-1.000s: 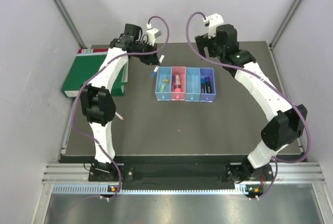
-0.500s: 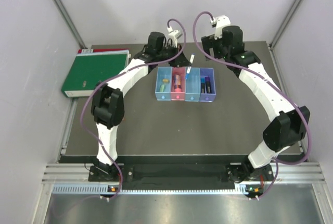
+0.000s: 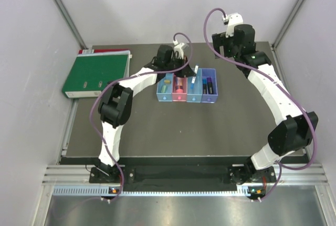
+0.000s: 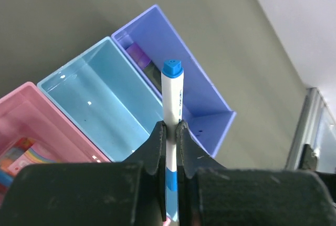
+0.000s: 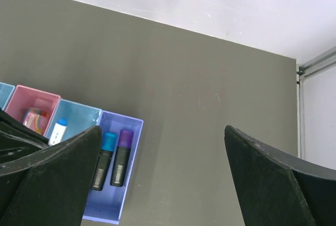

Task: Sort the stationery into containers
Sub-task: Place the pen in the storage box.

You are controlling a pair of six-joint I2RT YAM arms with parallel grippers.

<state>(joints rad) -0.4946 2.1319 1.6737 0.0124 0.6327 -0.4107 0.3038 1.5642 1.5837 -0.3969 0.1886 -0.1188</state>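
Black left end effector [image 4: 169, 127], jaws clamped on the lower barrel of a white pen [image 4: 172, 92]. The pen stands upright between the pads, its blue cap uppermost and a blue band showing below the grip. Seen from the left wrist, the pen tip hangs above the far end of the containers [image 3: 186, 98], over the inside of the purple-blue bin [image 4: 202, 92]. From the right wrist it appears over the light blue bin.

The four bins sit joined in a row near the middle of the dark desk [image 3: 147, 131]: light blue, pink, light blue, purple-blue from left to right in the overhead view. Two black markers [image 5: 114, 157], one capped blue and one capped purple, lie side by side in the purple-blue bin. A multicoloured piece [image 5: 34, 118] lies in the pink bin [image 5: 25, 99].

The right end effector [image 5: 163, 147] is held wide apart above the far right of the desk, gripping nothing. A green binder [image 3: 97, 72] lies flat at the far left corner, well apart from the bins.
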